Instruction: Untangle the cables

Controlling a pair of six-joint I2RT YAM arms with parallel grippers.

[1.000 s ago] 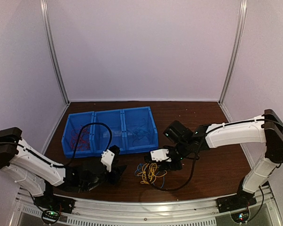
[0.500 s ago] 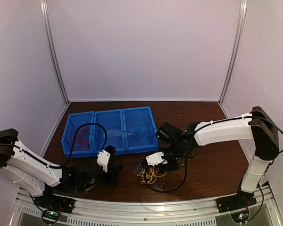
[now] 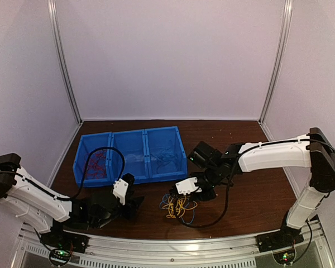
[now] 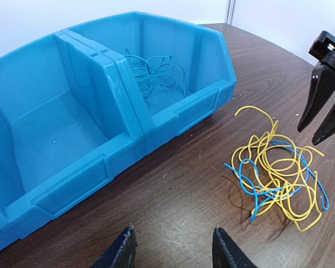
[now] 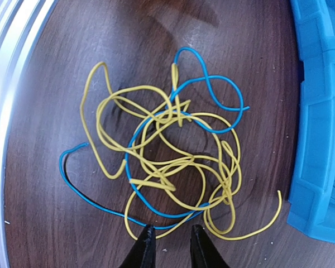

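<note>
Here, yellow-and-blue cables (image 5: 156, 182) tangled beside the bins (image 4: 128, 134)
At their edge the right gripper (image 5: 170, 245), narrowly parted, empty — the left gripper (image 4: 173, 248) parted, empty too

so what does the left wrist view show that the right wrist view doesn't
Only the left wrist view: the insides of the blue bins, one empty, the next holding a light blue wire. It also shows the right gripper from the side, jaws slightly apart, and the left gripper, open and empty.
Only the right wrist view: the metal rail along the table's edge.
Both: the yellow and blue tangle lying loose on the brown table, and a bin's outer wall.
</note>
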